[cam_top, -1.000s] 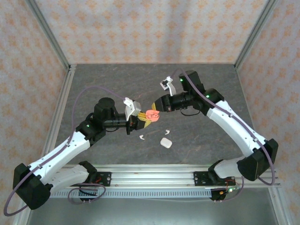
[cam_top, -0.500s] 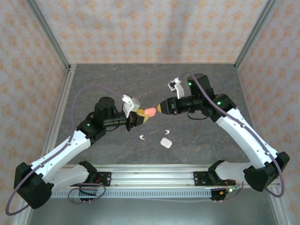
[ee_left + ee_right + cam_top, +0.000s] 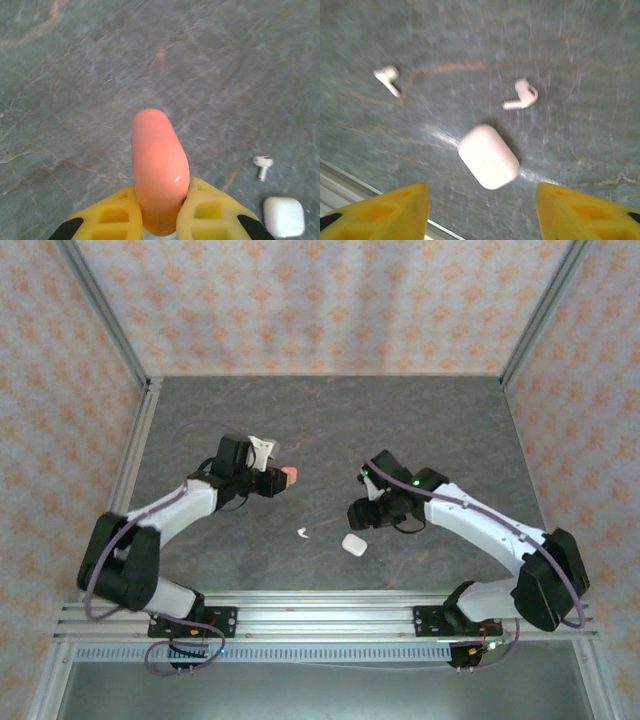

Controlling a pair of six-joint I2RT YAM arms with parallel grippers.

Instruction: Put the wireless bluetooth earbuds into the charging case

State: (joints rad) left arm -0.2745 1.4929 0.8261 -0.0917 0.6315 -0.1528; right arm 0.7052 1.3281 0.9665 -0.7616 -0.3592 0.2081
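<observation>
Here left hand pinches the coral case; right hand gapes above the white case.

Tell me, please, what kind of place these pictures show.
Probably a robot test cell in a laboratory: a grey table closed in by papered walls on a metal frame, with two robot arms bolted to a rail.

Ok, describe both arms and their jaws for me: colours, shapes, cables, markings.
Both the left arm and right arm have white, rounded link shells with black joints and black bases. A thin lilac cable loops off the left arm. A small green light glows on the right arm. The jaws are yellow plastic with recessed rectangular pockets and black patches at their outer edges.
</observation>
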